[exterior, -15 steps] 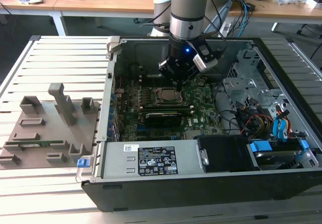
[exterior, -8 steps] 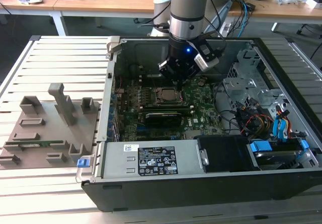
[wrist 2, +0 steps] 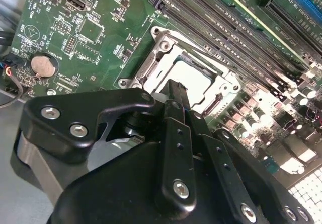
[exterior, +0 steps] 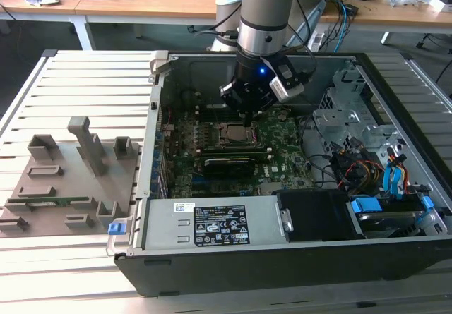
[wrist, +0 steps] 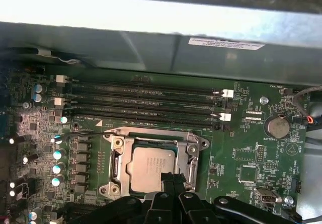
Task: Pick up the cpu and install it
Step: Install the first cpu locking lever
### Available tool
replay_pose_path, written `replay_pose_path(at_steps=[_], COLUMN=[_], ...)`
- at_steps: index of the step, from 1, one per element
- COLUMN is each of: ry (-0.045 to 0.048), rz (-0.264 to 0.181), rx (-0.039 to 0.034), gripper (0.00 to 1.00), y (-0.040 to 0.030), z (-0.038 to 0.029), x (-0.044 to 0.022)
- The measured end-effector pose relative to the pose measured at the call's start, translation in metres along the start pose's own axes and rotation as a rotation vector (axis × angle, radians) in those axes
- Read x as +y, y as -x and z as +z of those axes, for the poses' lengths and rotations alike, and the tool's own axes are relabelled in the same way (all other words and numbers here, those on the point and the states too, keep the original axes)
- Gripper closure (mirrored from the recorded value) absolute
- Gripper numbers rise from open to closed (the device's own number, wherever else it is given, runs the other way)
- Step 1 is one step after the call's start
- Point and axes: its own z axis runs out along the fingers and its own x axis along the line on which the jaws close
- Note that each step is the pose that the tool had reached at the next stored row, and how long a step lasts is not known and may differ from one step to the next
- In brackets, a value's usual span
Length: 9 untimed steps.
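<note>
Claw (wrist: 171,181) hovers just above cpu (wrist: 148,167); cpu sits in socket (wrist: 193,151).

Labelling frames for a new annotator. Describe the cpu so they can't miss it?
Find the open computer case, then the green board inside it. The cpu is the flat silvery square lying in the metal-framed socket beside the long black memory slots, just under the pincer.

No print is showing clearly enough to read. A white sticker (exterior: 219,228) is sitting on the grey metal power supply box (exterior: 212,222) (its marks blurred); another white label (wrist: 226,43) is lying on the case wall (wrist: 151,48).
</note>
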Motion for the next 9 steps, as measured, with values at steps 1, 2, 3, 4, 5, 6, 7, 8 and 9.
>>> replay_pose_path(at_steps=[1, 2, 3, 4, 5, 6, 7, 8, 9], ry=[0.0002, 0.0007, 0.0005, 0.0005, 0.0005, 0.0008, 0.0007, 0.0005, 0.0005], rz=[0.000, 0.000, 0.000, 0.000, 0.000, 0.000, 0.000, 0.000, 0.000], rx=[-0.0001, -0.0002, -0.0001, -0.0001, -0.0001, -0.0002, -0.0002, -0.0001, -0.0001], gripper=[0.89, 0.89, 0.89, 0.89, 0.89, 0.89, 0.89, 0.89, 0.89], y=[-0.0002, -0.0003, -0.0003, -0.0004, -0.0004, -0.0004, -0.0004, -0.0005, -0.0005], z=[0.0000, 0.0000, -0.0006, -0.0011, -0.0023, -0.0029, -0.0030, -0.0032, -0.0034], x=[0.0000, 0.0001, 0.0000, 0.0000, 0.0000, 0.0000, -0.0001, -0.0001, -0.0001])
